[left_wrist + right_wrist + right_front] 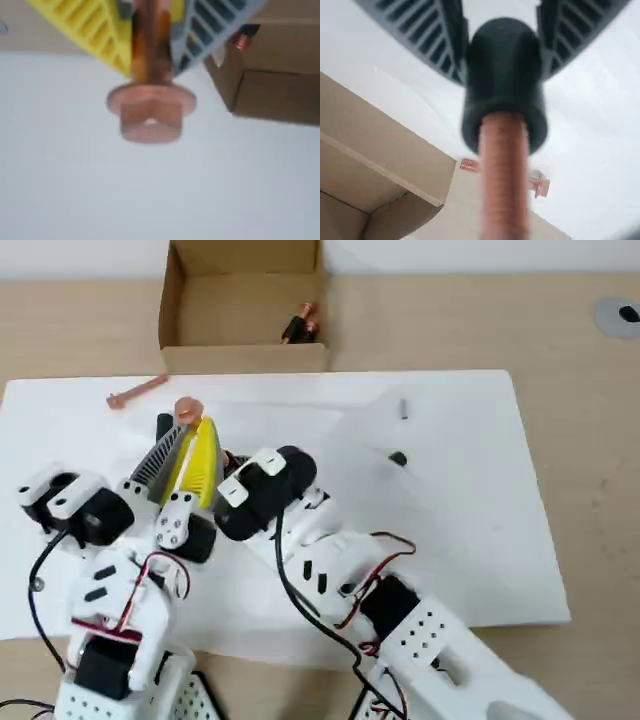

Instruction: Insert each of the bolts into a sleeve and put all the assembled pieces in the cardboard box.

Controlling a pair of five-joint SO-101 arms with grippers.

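My left gripper (183,430), with one yellow and one grey finger, is shut on the shaft of a copper bolt (150,107); its flanged head (188,408) points away from the wrist, above the white sheet (450,530). My right gripper (502,60) is shut on a black sleeve (504,75), and a copper threaded shaft (502,180) sticks out of it toward the camera. The right arm's wrist (265,485) sits close beside the yellow finger. Another loose bolt (137,392) lies on the sheet's far left. The cardboard box (245,358) stands beyond, holding assembled pieces (300,325).
Two small things lie on the right half of the sheet. A grey disc (618,315) sits on the wooden table at the far right. In the right wrist view, the box (375,140) lies beside the loose bolt (541,185).
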